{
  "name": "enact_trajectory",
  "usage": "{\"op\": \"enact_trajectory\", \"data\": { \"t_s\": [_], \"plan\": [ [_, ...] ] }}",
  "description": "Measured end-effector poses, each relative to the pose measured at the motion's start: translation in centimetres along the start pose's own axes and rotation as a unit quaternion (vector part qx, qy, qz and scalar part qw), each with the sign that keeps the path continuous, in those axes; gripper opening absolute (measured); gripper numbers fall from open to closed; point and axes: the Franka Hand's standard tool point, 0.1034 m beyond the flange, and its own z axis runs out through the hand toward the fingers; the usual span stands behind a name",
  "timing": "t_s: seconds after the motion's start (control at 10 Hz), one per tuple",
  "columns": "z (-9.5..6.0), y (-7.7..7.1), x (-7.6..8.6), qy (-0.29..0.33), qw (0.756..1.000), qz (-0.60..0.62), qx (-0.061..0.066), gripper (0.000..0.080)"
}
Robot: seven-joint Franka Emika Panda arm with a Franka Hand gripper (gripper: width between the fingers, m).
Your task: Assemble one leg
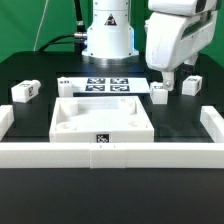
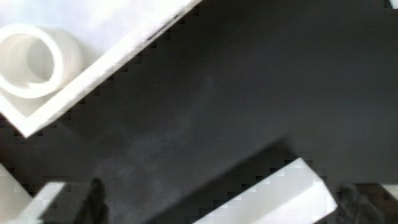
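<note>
My gripper (image 1: 167, 80) hangs at the exterior view's right, just above a small white leg (image 1: 160, 93) that lies on the black table. In the wrist view the gripper (image 2: 222, 208) is open, its dark fingers (image 2: 71, 198) set wide apart. The white leg (image 2: 285, 190) lies between them, nearer one finger, and neither finger appears to touch it. A second leg (image 1: 190, 84) lies just to the exterior view's right of the gripper. A third leg (image 1: 24, 91) lies at the far left.
The large white square recessed panel (image 1: 70, 128) lies in the middle; its corner with a round hole shows in the wrist view (image 2: 36, 60). The marker board (image 1: 108, 84) lies behind it. A low white wall (image 1: 150, 155) runs along the front and both sides.
</note>
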Motion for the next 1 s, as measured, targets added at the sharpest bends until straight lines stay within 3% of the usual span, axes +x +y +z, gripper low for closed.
{"op": "enact_trajectory", "data": {
  "t_s": [0.6,0.8,1.0],
  "plan": [
    [0.2,-0.1,-0.1,0.0,1.0,-0.006,0.0,0.065],
    [1.3,-1.0,-0.9,-0.007,0.995,-0.096,-0.007,0.065],
    [2.2,-1.1,-2.1,-0.017,0.984,-0.179,0.0,0.065]
  ]
}}
